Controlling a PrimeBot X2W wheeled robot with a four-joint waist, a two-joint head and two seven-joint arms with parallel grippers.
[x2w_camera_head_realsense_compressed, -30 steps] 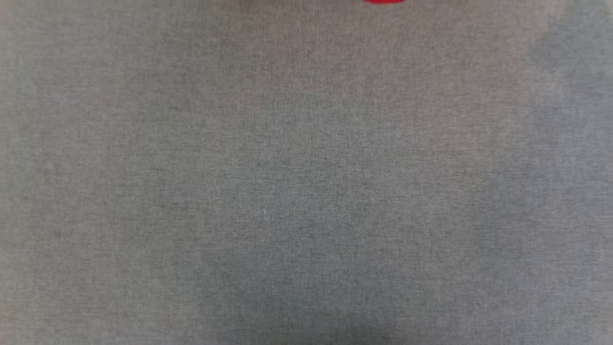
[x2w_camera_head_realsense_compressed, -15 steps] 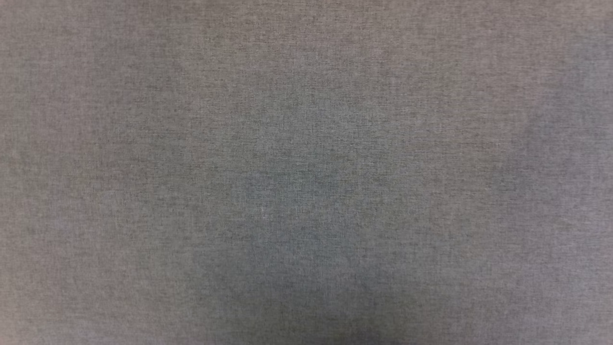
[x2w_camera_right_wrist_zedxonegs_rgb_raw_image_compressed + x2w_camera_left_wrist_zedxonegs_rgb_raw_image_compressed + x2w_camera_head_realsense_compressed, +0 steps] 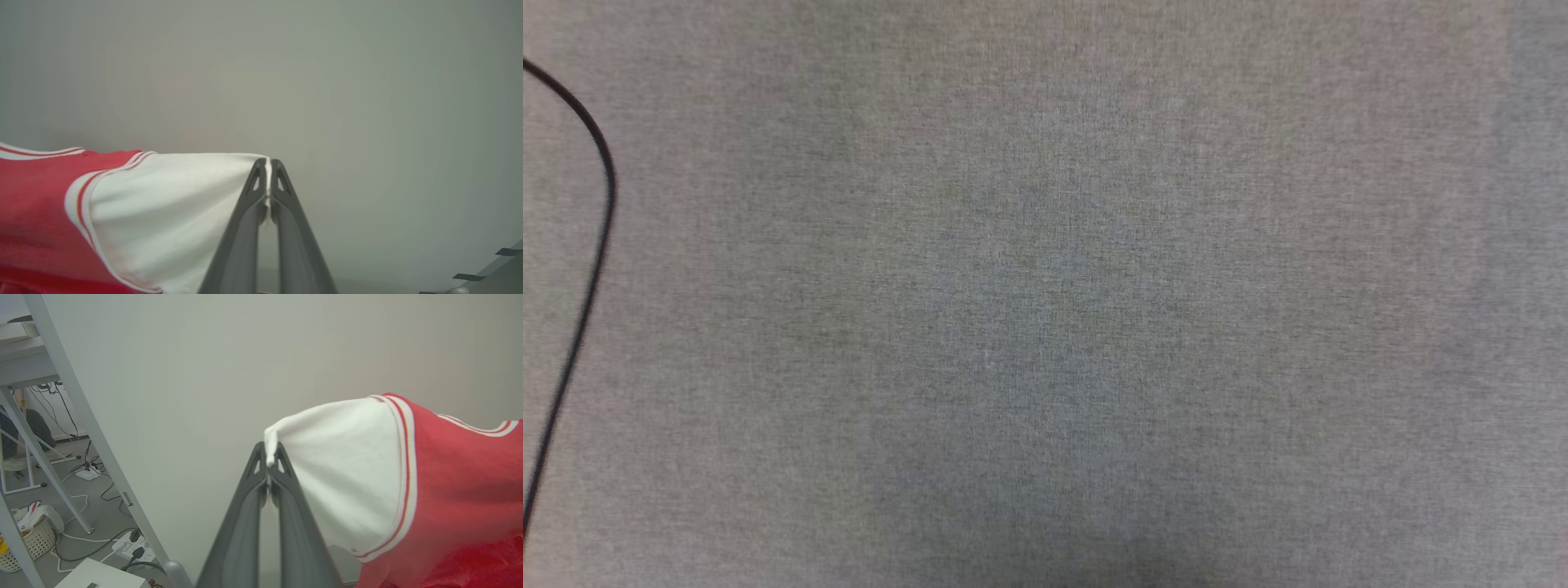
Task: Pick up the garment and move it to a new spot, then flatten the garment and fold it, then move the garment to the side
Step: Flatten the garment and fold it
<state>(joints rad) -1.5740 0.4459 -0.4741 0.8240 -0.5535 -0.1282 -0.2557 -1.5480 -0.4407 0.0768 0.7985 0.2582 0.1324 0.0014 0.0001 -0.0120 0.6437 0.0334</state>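
A black cable [image 3: 610,184] crosses the grey bench [image 3: 1094,286] at left, and the red garment [image 3: 449,477] hangs between the left gripper [image 3: 268,457] and right gripper [image 3: 268,165], each with its jaws clamped on a white sleeve tip.

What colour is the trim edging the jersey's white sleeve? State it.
White with a thin red stripe; the sleeve trim shows best in the left wrist view.

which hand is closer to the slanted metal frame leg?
Left. The left hand grips one sleeve of the garment with the frame leg beside it; the right hand grips the far sleeve.
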